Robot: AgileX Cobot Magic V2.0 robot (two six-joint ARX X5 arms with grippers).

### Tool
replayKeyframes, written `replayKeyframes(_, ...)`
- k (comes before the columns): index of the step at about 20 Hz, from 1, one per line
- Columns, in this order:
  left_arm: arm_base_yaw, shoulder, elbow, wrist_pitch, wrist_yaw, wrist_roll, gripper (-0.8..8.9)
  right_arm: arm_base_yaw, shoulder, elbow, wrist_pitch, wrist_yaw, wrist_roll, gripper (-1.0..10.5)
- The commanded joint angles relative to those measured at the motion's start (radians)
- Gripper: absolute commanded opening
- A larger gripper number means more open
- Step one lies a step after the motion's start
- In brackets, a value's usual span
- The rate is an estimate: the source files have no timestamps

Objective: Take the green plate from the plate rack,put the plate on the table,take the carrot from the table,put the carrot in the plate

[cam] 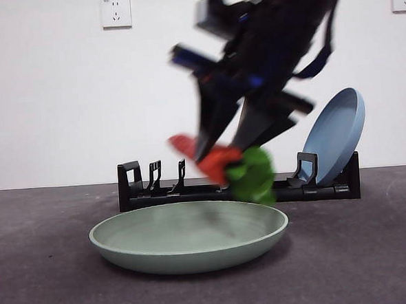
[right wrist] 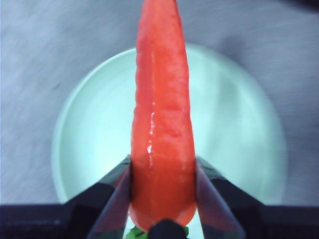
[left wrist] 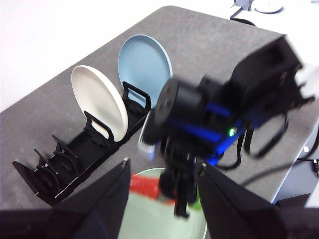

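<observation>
the carrot [right wrist: 162,134] is hanging in the air just above the green plate [cam: 189,246], pinched near its thick, leafy end by the right tool [right wrist: 162,172], whose two black jaws are closing tight on either side of it. in the front view the carrot [cam: 214,158] is tilting, its orange tip pointing up and away from the green leaves, which are dangling low over the plate's far rim. the plate is lying flat on the counter [cam: 46,285], in front of the plate rack [cam: 150,190]. the rack is standing along the back of the counter, holding a blue plate [cam: 336,135] upright at one end and, in the left wrist view, a beige plate [left wrist: 97,102] beside it. the left tool [left wrist: 162,191] is waiting above the scene, its jaws standing apart and gripping nothing.
</observation>
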Motion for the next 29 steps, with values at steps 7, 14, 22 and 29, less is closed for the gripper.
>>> replayKeyframes(7,0.000,0.000,-0.005,-0.036,-0.001,-0.007,2.20,0.071,0.208,-0.005,0.078,0.007,0.043,-0.2)
replayKeyframes(14,0.000,0.000,-0.005,-0.047,-0.002,-0.007,2.20,0.080,0.154,-0.005,0.077,0.007,0.042,4.8)
replayKeyframes(22,0.000,0.000,-0.005,-0.119,-0.007,-0.003,2.20,0.080,-0.142,-0.005,-0.158,0.002,0.027,4.8)
replayKeyframes(29,0.000,0.000,-0.005,-0.246,0.001,-0.018,2.20,0.080,-0.443,-0.005,-0.552,-0.001,-0.006,4.7)
